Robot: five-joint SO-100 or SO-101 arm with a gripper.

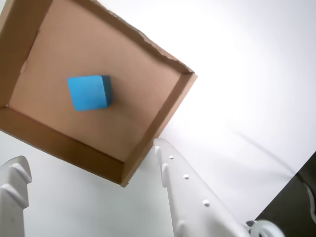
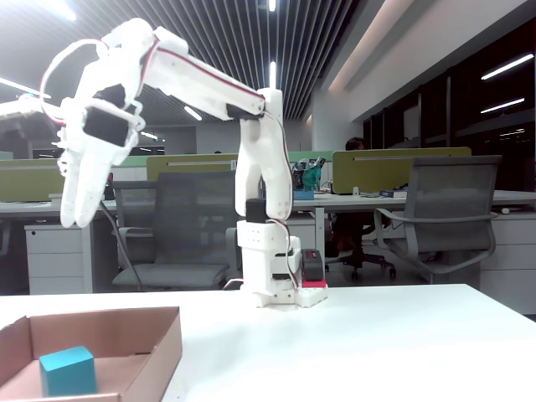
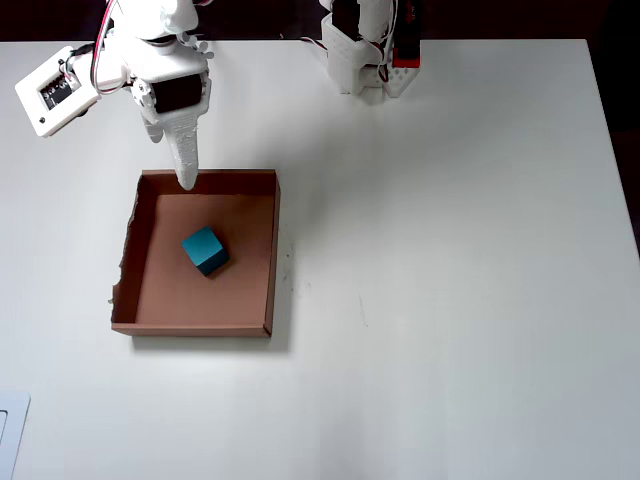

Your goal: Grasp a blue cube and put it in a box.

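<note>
The wrist view is looking down from between the gripper point(image 1: 89, 163) fingers, close above the box point(image 1: 163, 111) and the blue cube point(image 1: 89, 92) inside it. The fixed view is sitting low at table point(image 2: 377, 343) height, facing the arm's base point(image 2: 272, 280) head-on, with the box point(image 2: 159, 347) at its lower left and the gripper point(image 2: 79, 209) hanging high above. The overhead view is looking straight down on the whole table point(image 3: 450, 250), sharing the box point(image 3: 272, 250), cube point(image 3: 204, 249) and gripper point(image 3: 186, 170) with the other two

Matt blue cube point(image 3: 205, 249), rough-edged brown cardboard box point(image 3: 272, 250), ridged white plastic gripper point(image 3: 186, 180), matt white table point(image 3: 450, 300).
</note>
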